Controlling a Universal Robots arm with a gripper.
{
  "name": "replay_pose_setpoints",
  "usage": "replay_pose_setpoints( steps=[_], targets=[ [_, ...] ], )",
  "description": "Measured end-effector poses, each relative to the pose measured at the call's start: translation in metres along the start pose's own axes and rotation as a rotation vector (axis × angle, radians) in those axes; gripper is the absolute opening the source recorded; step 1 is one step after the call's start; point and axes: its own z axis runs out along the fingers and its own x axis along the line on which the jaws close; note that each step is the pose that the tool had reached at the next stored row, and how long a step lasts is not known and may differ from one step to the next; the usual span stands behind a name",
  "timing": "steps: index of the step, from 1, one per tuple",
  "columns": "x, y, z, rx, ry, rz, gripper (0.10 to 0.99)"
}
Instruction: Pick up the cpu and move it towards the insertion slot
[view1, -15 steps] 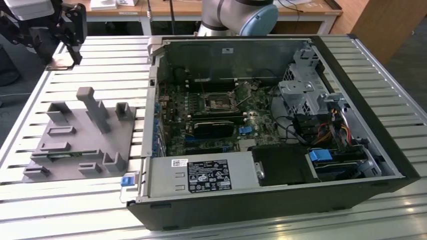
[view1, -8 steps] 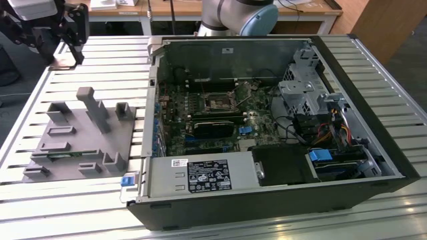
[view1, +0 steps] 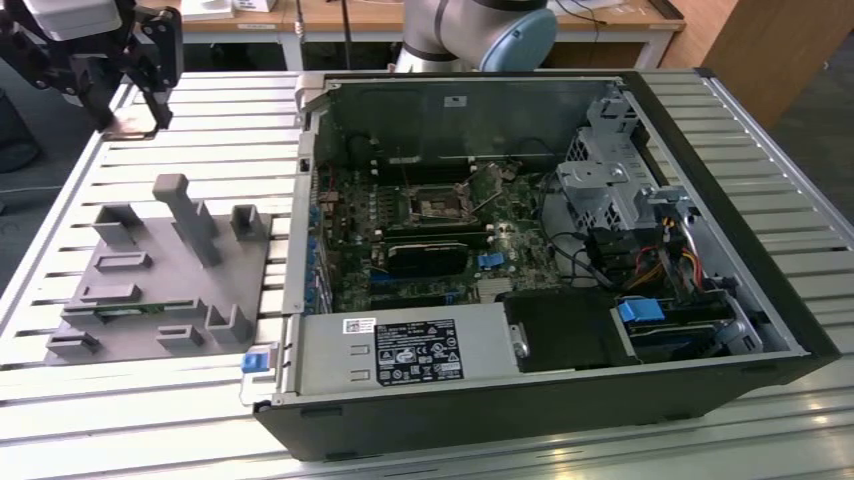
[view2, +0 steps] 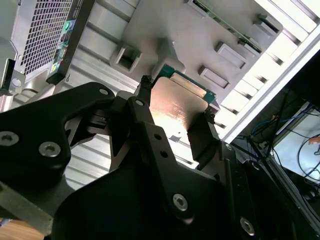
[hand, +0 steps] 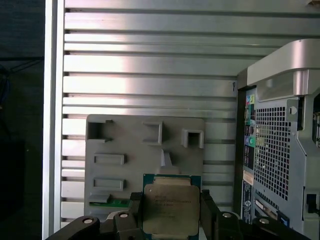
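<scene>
CPU (hand: 169, 206) clamped in end effector (view1: 130, 112), aloft; I judge reaching slot (view1: 438, 207) calls for clearing case wall (view1: 308, 150).

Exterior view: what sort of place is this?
Probably a robotics lab bench for computer assembly: an open desktop computer case lies on a slatted aluminium table beside a grey parts fixture, and the claw grips the cpu.

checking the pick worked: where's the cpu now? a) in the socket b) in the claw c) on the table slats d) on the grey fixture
b: in the first wrist view the cpu sits clamped in the claw, one finger on each side of it.
</scene>
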Motion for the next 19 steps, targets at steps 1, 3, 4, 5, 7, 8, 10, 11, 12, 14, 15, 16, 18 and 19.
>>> replay_pose_setpoints(
  steps=[1,3,4,5,7,8,10,11,12,14,15,16,18,19],
  targets=[
    [-0.0005,0.0000,0.0000,0.000,0.0001,0.000,0.541],
    [-0.0016,0.0000,0.0000,0.000,0.0000,0.000,0.541],
    [-0.0022,0.0000,0.0000,0.000,0.0000,0.000,0.541],
    [-0.0027,0.0000,0.0000,0.000,0.0000,0.000,0.541],
    [-0.0036,0.0000,0.0000,0.000,0.0000,-0.001,0.541],
    [-0.0041,-0.0001,-0.0001,0.000,0.0000,-0.001,0.541],
    [-0.0053,-0.0001,-0.0001,0.000,0.0000,-0.001,0.541],
    [-0.0060,-0.0001,-0.0001,0.000,0.0000,-0.001,0.541],
    [-0.0067,-0.0001,-0.0001,0.000,0.0000,-0.001,0.541],
    [-0.0080,-0.0001,-0.0001,0.000,0.0001,-0.001,0.541],
    [-0.0089,-0.0001,-0.0001,0.000,0.0000,-0.001,0.541],
    [-0.0099,-0.0001,-0.0001,0.000,0.0001,-0.001,0.541],
    [-0.0117,-0.0001,-0.0001,0.000,0.0001,-0.001,0.541],
    [-0.0125,-0.0001,-0.0002,0.000,0.0001,-0.001,0.541]
  ],
)
